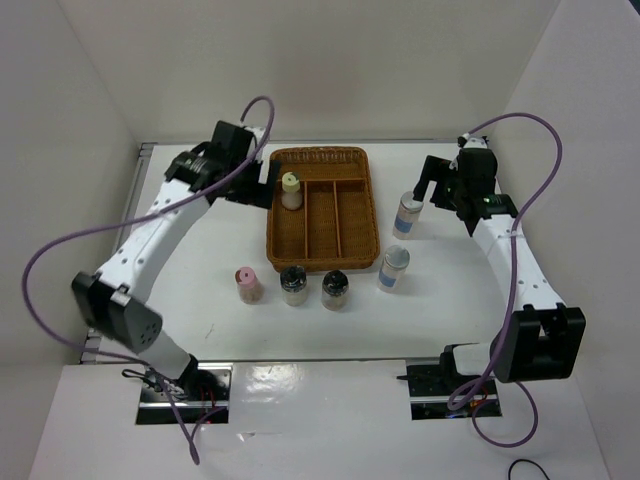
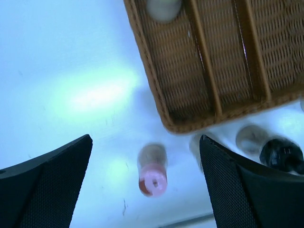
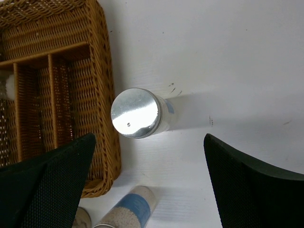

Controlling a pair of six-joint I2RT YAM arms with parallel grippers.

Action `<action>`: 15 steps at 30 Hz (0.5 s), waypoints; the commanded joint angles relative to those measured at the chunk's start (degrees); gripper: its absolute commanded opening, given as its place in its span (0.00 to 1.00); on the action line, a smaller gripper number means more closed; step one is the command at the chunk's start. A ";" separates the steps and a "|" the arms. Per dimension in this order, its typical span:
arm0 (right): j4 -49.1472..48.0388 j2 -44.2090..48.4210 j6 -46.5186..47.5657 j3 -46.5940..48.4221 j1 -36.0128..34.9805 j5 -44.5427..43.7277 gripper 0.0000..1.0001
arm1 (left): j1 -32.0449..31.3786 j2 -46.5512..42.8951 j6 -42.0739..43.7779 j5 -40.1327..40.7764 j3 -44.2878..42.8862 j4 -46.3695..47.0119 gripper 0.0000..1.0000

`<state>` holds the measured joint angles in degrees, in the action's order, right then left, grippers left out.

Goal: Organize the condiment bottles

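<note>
Risk: right gripper (image 3: pixel 149 142), jaws spread, hangs off-centre over grey-capped bottle (image 3: pixel 135 113) beside tray (image 3: pixel 102 71); skewed closing could topple it. Left gripper (image 2: pixel 146 138) also spread, empty.

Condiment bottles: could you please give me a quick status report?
Both tools open, empty: left tool, right tool over a grey-capped jar. Yellow-capped jar alone in tray. Nothing in the way.

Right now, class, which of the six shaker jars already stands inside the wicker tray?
The yellow-capped jar, upright in the wicker tray's left section. The rest stand outside it on the table.
</note>
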<state>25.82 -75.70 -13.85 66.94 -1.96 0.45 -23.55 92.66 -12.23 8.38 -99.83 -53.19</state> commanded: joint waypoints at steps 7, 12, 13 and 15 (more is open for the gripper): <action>-1.21 2.93 -1.88 -1.45 -1.12 0.60 0.99 | -0.27 -13.46 -9.82 -7.23 23.88 0.20 0.99; -1.21 5.12 -3.11 -3.12 -1.12 1.13 0.99 | -0.27 -16.72 -11.41 -5.57 29.42 -0.42 0.99; -1.21 5.13 -3.12 -3.13 -1.12 1.66 0.99 | -0.27 -16.72 -11.94 -5.57 31.08 -0.42 0.99; -1.74 5.13 -3.12 -3.74 -1.12 1.66 0.99 | -0.27 -16.72 -11.94 -6.27 32.68 0.71 0.99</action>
<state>25.82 -72.53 -16.05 63.83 -2.63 1.23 -23.57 78.06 -22.17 3.20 -68.34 -53.80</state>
